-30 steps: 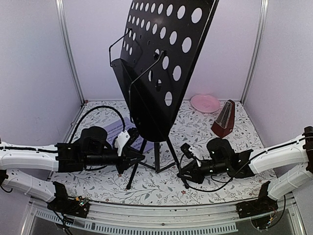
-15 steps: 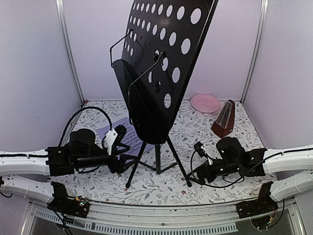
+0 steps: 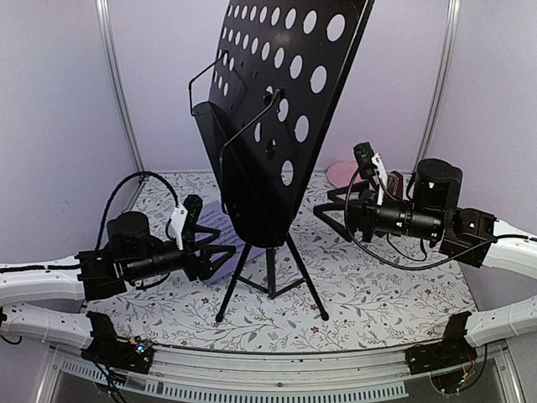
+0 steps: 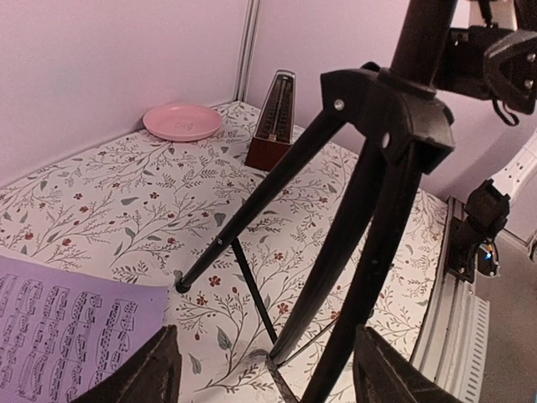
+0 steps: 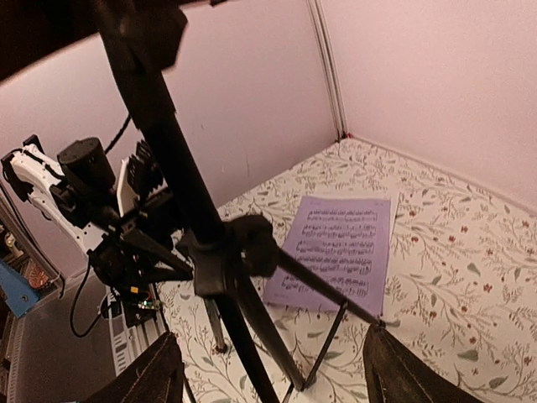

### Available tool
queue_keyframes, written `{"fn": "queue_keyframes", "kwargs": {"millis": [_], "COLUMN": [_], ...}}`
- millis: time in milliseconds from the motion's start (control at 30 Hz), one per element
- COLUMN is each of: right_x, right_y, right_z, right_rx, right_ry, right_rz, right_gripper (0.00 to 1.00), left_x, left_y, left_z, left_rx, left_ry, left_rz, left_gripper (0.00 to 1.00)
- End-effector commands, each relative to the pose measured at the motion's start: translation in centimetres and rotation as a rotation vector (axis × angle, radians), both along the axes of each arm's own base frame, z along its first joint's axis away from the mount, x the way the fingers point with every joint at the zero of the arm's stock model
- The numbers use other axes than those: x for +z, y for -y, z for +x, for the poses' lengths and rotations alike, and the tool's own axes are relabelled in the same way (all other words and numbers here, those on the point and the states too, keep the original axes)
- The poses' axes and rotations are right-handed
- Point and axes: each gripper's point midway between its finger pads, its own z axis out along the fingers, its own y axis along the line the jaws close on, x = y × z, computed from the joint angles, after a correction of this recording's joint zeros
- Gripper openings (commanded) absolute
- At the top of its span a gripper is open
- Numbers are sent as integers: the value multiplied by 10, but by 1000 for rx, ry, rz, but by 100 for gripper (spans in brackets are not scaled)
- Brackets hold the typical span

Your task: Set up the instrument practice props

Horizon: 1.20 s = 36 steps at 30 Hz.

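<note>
Black music stand (image 3: 277, 109), its tilted desk full of round holes, stands on tripod legs mid-bench (image 3: 377, 294). Left hand (image 3: 214, 237) and right hand (image 3: 336, 206), fingers now spread and empty, have drawn back from its legs.

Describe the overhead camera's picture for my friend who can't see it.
A black perforated music stand stands on its tripod in the middle of a floral table. The left gripper and right gripper reach toward it from either side, both open and empty. A sheet-music page lies flat by the left gripper; a pink plate peeks out at the back.
</note>
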Motion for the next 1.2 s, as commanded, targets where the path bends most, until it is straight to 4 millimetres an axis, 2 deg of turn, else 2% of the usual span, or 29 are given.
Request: {"fn": "queue_keyframes", "kwargs": {"millis": [0,100,300,433,700,1000,1167], "right_x": [30,42,42,42,37,27,29], "right_y": [-13,-26,-58,-70,-90,-105,-106], "right_z": [17,16,10,10,8,8,16], "right_rx": [-19,29,134,157,176,160,116], "right_ry": [76,100,110,119,125,125,139], "right_rz": [33,56,34,25,7,-7,-2], "right_gripper": [72,69,64,58,45,41,41], "left_x": [9,8,4,1,-1,-4,-4], "left_y": [0,-1,-3,-4,-4,-4,-5], "left_z": [4,5,7,7,9,10,10], "left_rx": [10,15,23,25,24,25,27], "left_ry": [12,8,4,1,1,-3,-3], "left_rz": [-59,-59,-58,-60,-57,-53,-52], "left_gripper": [71,70,70,70,70,70,69]}}
